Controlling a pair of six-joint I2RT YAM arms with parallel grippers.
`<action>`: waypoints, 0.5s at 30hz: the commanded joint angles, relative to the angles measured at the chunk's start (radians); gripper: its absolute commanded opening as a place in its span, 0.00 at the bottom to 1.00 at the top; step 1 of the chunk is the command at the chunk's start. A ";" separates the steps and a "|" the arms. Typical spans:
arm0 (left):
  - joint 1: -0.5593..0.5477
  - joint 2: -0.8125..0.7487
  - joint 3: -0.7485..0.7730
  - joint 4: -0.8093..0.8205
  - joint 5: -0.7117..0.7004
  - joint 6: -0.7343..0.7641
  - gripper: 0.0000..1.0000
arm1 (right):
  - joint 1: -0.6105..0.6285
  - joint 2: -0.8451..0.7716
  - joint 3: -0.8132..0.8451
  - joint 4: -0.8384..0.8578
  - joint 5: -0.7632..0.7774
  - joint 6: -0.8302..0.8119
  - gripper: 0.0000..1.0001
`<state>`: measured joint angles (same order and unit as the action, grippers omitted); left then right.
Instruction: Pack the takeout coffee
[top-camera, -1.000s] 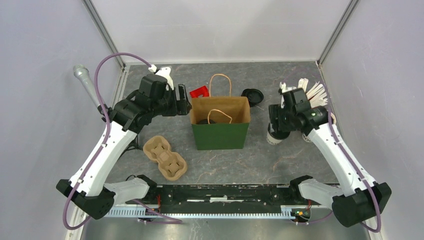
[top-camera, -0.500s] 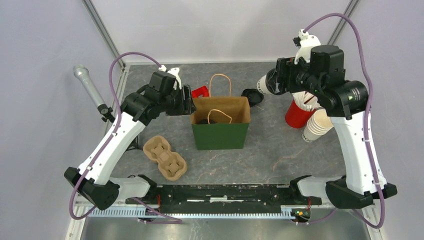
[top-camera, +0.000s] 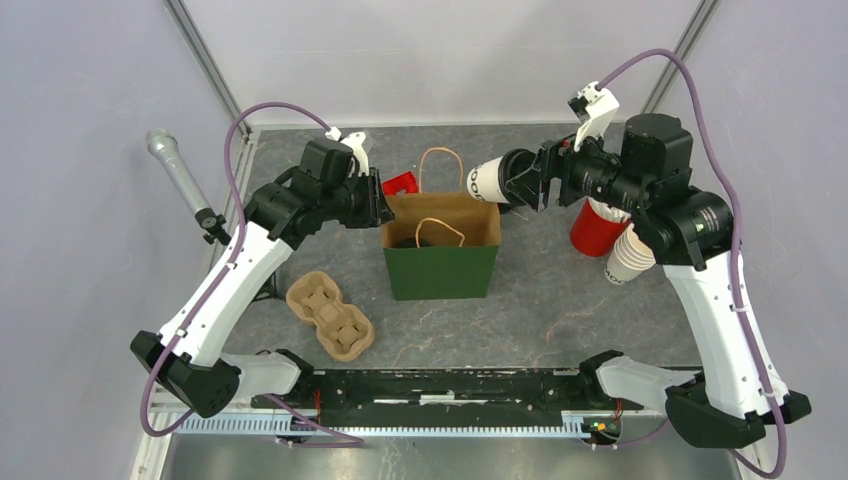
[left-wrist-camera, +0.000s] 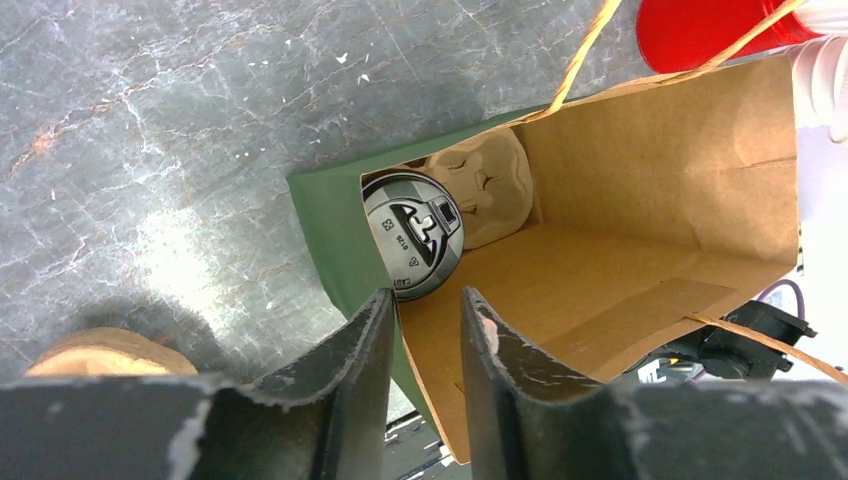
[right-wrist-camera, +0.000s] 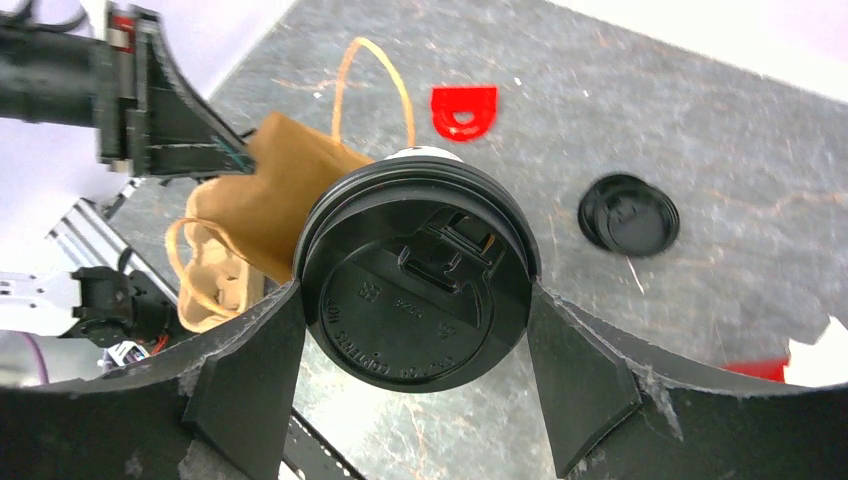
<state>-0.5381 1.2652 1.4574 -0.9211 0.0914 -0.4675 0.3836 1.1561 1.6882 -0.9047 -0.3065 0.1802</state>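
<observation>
A green paper bag (top-camera: 440, 262), brown inside, stands open mid-table. Inside it, one takeout coffee with a black lid (left-wrist-camera: 412, 233) sits in a pulp carrier (left-wrist-camera: 492, 190). My left gripper (top-camera: 379, 204) is closing on the bag's left wall (left-wrist-camera: 340, 250), which runs between its fingers (left-wrist-camera: 372, 345). My right gripper (top-camera: 530, 180) is shut on a second takeout coffee (top-camera: 492, 181). It holds the cup tipped sideways in the air by the bag's back right corner. In the right wrist view the cup's black lid (right-wrist-camera: 415, 285) fills the gap between the fingers.
An empty pulp carrier (top-camera: 330, 315) lies front left. A red cup of white sticks (top-camera: 590, 228) and a stack of lidless cream cups (top-camera: 630, 257) stand right. Loose black lids (right-wrist-camera: 628, 213) and a red piece (right-wrist-camera: 464, 110) lie behind the bag. A grey pole with a black clamp stands far left.
My right gripper lifted the lidded cup and carried it up and left toward the bag, tipping it sideways. The left gripper stayed at the bag's rim.
</observation>
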 joint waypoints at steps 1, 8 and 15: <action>0.005 -0.027 0.000 0.053 0.037 0.052 0.35 | 0.038 -0.032 0.005 0.130 -0.087 -0.018 0.56; 0.006 -0.028 0.007 0.062 0.047 0.066 0.38 | 0.179 0.010 -0.017 0.129 -0.053 -0.072 0.55; 0.007 -0.045 0.031 0.029 0.029 0.023 0.51 | 0.234 0.049 -0.071 0.124 0.004 -0.172 0.55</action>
<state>-0.5381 1.2587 1.4548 -0.9020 0.1154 -0.4400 0.6056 1.1961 1.6516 -0.8165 -0.3424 0.0853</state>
